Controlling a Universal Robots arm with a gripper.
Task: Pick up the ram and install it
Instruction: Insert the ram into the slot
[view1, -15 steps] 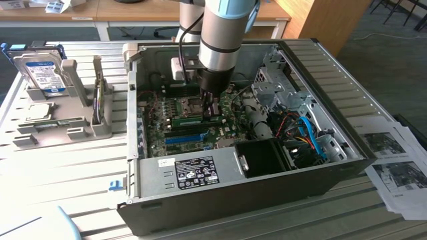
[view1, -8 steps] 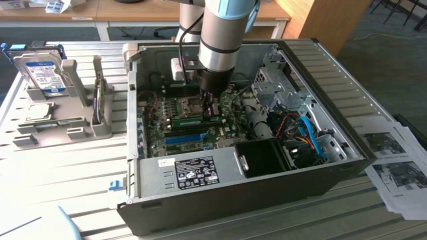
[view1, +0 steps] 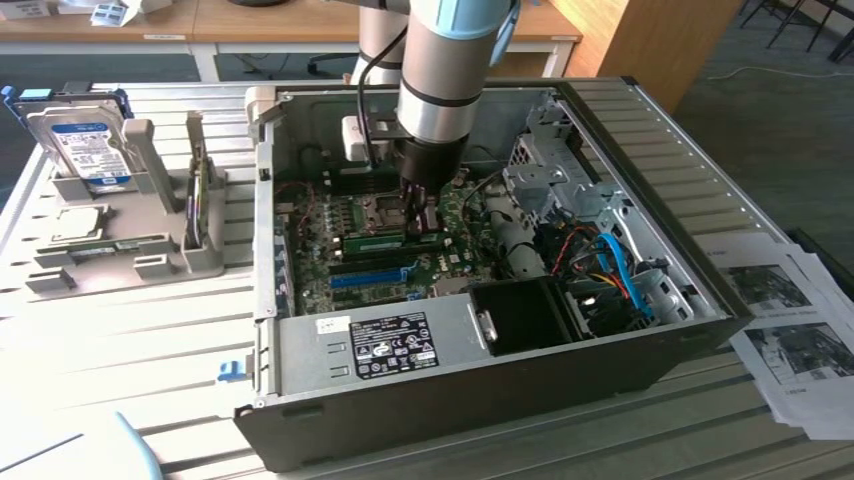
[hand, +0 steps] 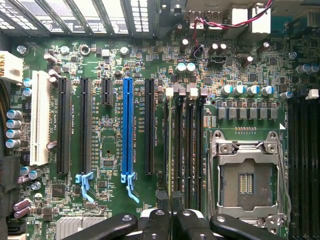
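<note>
1. Ram (view1: 378, 241), a thin green board stick with dark chips, lay low over the motherboard (hand: 110, 140) inside the open case (view1: 694, 300), just beside the metal-framed CPU socket (hand: 247, 180).
2. The gripper (view1: 426, 222) reached straight down into the case, its jaws narrow and pinched on the ram's thin edge at the end toward the exterior view's right.
3. In the wrist view the black, rounded fingers (hand: 155, 222) stood nearly together over the long dark memory slots; whether the stick sat fully in a slot I could not tell.
4. The board was glossy green, studded with silver-topped capacitors, with long black slots, a white one and a blue slot (hand: 128, 130).
5. A boxy grey power supply (view1: 387, 340) with a black label filled the case's near corner.
6. On the pale slatted table (view1: 134, 340), at the exterior view's left, a grey holder (view1: 147, 250) carried an upright silver hard drive (view1: 83, 145) and a flat square chip (view1: 74, 225).
7. Printed papers (view1: 787, 300) lay at the exterior view's right.
</note>
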